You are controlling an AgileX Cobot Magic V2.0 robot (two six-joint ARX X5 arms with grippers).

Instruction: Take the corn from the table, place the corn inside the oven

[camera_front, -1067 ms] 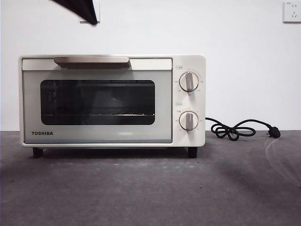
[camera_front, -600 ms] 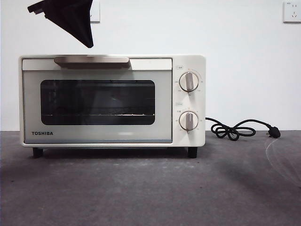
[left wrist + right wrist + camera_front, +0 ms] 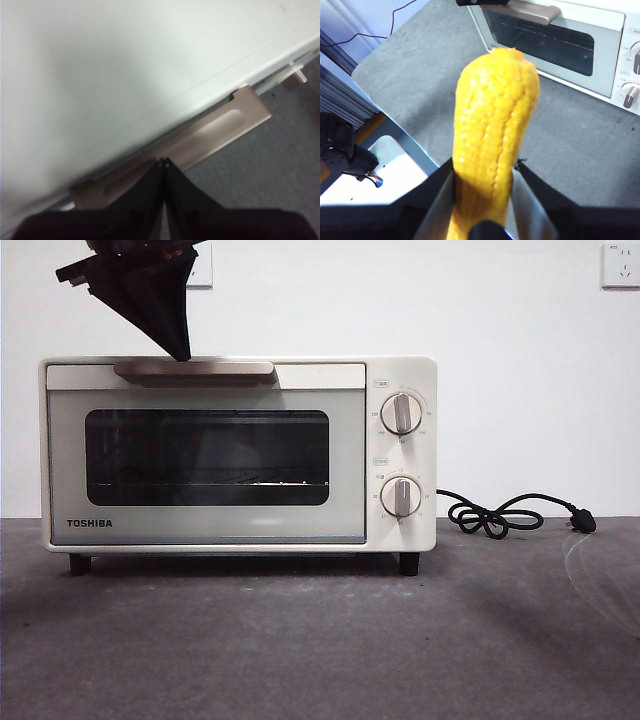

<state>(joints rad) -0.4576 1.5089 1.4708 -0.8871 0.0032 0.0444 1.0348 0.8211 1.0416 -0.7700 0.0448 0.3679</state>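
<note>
The table (image 3: 320, 640) is stretching dark grey across the front view, with the oven (image 3: 238, 455) standing on it toward the left, its glass door lying shut. A white wall is rising behind it, carrying a socket plate (image 3: 621, 265) at the upper right. The oven's black cord (image 3: 500, 515) is lying coiled on the table just beside its right wall.

The left gripper (image 3: 180, 350) is coming in from the upper left, its jaws pressed together, its tip sitting at the beige bar handle (image 3: 200, 140) on the door's top edge. The right gripper (image 3: 482, 200) is hanging well back from the oven, above the table, pinching the lower part of the corn (image 3: 492, 145) between its jaws, so the cob is blocking much of that view.
</note>
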